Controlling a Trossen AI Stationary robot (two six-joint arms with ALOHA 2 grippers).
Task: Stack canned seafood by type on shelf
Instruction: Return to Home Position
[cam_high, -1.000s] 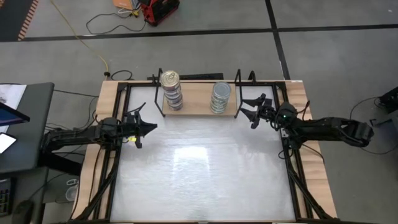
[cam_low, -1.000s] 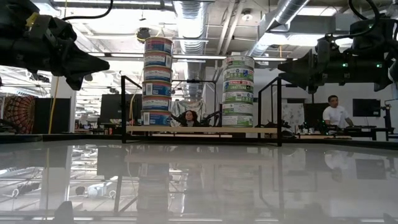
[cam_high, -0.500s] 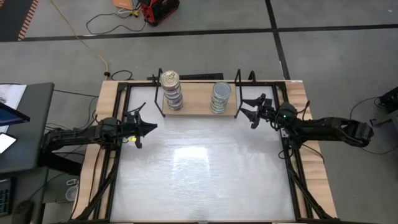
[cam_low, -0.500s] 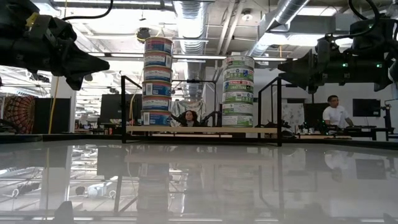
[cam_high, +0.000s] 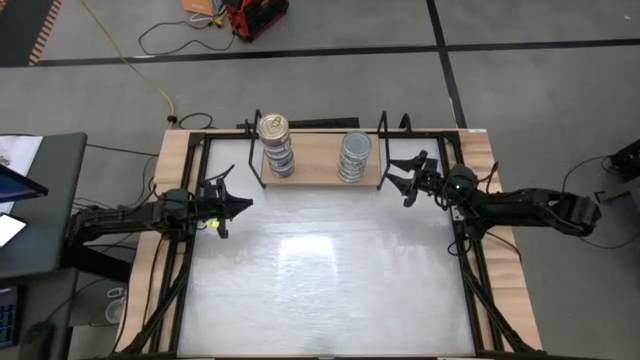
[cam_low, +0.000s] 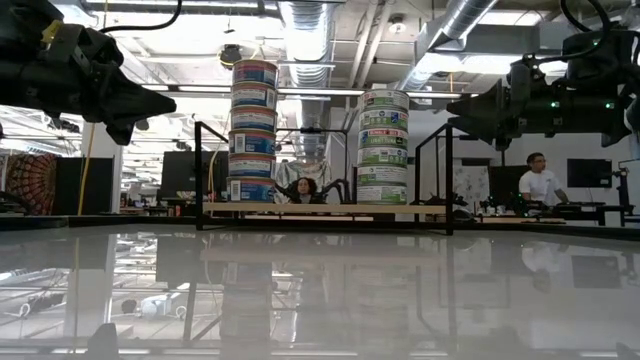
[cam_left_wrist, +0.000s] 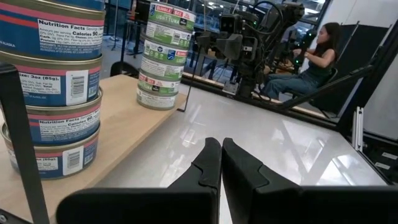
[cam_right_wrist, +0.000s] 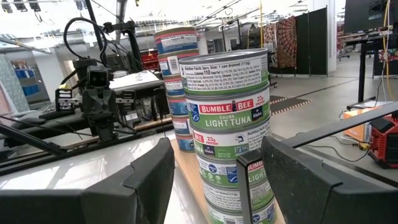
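- Green-label stack (cam_right_wrist: 230, 124): reads "Bumble Bee Chunk Light Tuna"; about five tins, silver lid on top.
- Blue-and-pink stack (cam_left_wrist: 53, 93): "Nutrition Facts" panels; about six tins, gold lid on top.
- Both stand apart on the shelf (cam_high: 312, 165).
- Left gripper (cam_high: 240, 205): fingers pressed together, empty, off the shelf's left end.
- Right gripper (cam_high: 397, 180): fingers spread wide, empty, beside the shelf's right end.

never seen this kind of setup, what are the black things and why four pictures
It is a robot with two dark arms at a white table. One picture looks straight down, one looks level across the tabletop, and two come from cameras on the arms' wrists. On the wooden shelf stand two stacks of tuna cans: a blue and pink stack with a gold lid on top, and a green Bumble Bee stack with a silver lid. The left gripper is shut and the right gripper is open; neither holds anything. Both hover clear of the shelf.
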